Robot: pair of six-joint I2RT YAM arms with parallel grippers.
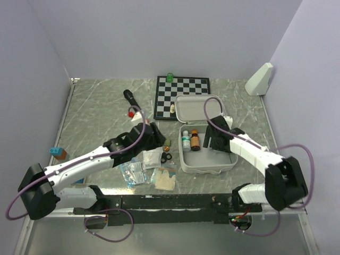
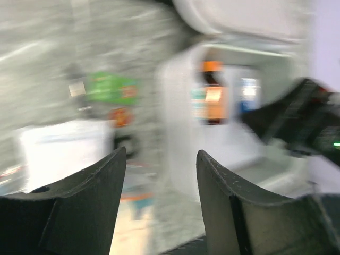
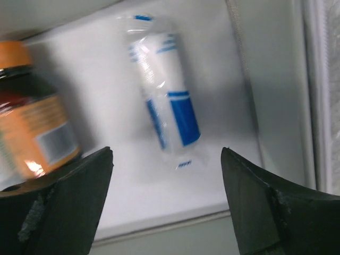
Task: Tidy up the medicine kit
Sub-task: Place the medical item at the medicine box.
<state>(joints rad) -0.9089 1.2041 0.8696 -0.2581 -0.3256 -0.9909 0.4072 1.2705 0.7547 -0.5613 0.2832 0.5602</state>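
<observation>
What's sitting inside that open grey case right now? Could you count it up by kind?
Bottles: 2 (white bottle, amber bottle)
Rolls: 1 (blue-and-white wrapped roll)
Total in the medicine kit: 3

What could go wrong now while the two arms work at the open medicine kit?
1. The right pincer stands open over the wrapped roll, and the amber bottle is right beside one finger; closing might tip it.
2. The left pincer, open and empty, faces the medicine kit where the right arm works; they might collide.
</observation>
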